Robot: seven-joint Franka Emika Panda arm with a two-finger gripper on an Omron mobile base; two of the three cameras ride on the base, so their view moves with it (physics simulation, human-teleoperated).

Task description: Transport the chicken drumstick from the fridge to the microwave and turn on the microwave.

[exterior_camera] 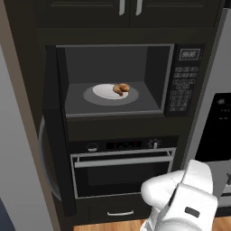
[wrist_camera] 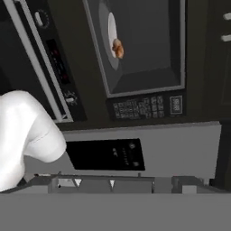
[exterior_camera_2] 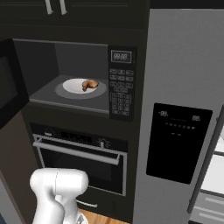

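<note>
Dark built-in cabinetry is framing the open microwave (exterior_camera: 113, 81), and the chicken drumstick (exterior_camera: 121, 88) is already sitting on the white plate (exterior_camera: 104, 91) on the turntable inside, well ahead of and far from the jaws, so the transport leg is looking done. Gripper is standing spread wide and carrying nothing (fingertips themselves aren't resolving in the hand view), with the microwave door (exterior_camera: 56, 135) hanging open, so closing it and pressing the keypad (exterior_camera_2: 120, 96) are what's remaining, I'd judge. Drumstick is reading as a small golden-brown lumpy piece, lying near the plate's edge toward the keypad.
</note>
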